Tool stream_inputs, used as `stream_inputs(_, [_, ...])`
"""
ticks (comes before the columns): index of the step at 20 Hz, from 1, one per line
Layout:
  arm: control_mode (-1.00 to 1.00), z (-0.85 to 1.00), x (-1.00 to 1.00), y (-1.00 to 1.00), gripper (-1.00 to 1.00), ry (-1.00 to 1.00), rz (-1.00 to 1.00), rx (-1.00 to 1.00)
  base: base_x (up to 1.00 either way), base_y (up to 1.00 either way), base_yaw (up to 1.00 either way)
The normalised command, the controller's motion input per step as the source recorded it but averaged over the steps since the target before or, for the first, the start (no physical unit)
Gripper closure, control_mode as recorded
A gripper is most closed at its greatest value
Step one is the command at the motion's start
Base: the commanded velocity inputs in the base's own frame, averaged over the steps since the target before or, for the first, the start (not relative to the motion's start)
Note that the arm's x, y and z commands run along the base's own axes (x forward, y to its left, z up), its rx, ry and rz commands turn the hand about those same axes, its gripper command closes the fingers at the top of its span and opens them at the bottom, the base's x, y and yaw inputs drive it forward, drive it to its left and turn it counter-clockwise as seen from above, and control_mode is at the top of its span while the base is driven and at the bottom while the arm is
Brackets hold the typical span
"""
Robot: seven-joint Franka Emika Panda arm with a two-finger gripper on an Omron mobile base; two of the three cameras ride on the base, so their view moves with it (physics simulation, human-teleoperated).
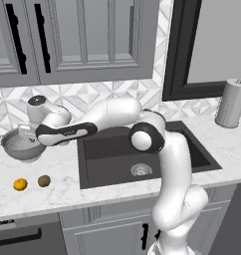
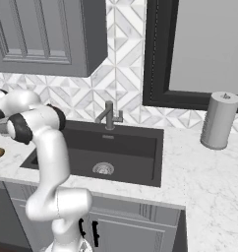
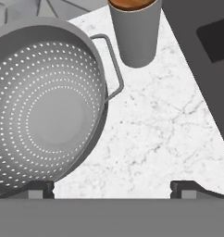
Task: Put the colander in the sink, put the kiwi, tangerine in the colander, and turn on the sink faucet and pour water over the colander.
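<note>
The silver perforated colander [image 1: 22,145] stands on the white counter left of the sink [image 1: 189,144], with nothing inside it [image 3: 44,102]. My gripper [image 1: 27,134] hovers just above its right rim, open and holding nothing. In the hand view the gripper [image 3: 113,190] spans bare marble beside the colander, with the left fingertip [image 3: 40,189] at the bowl's edge and one handle [image 3: 113,65] further ahead. The orange tangerine [image 1: 20,185] and brown kiwi [image 1: 44,181] lie near the counter's front edge. The faucet [image 2: 109,115] stands behind the sink [image 2: 135,142], its spout over the basin.
A grey cup with a brown top [image 3: 134,30] stands just beyond the colander's handle. A paper towel roll [image 1: 232,103] stands on the counter right of the sink. Wall cabinets hang above the colander. My arm stretches across the sink's left part.
</note>
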Motion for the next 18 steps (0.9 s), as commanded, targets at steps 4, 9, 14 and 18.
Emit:
stream_inputs(4, [-1.00,-0.29,0.14,0.00,-1.00,0.01,-0.14,0.00,0.00,0.00,0.00])
stream_inputs(9, [-1.00,-0.24,0.36,0.00,-1.00,0.00,-0.14,0.00,0.00,0.00,0.00])
stream_inputs(14, [-1.00,-0.16,0.47,0.00,-1.00,0.00,-0.11,0.00,0.00,0.00,0.00])
stream_inputs(18, [-1.00,-0.15,0.39,0.01,-1.00,0.00,-0.09,0.00,0.00,0.00,0.00])
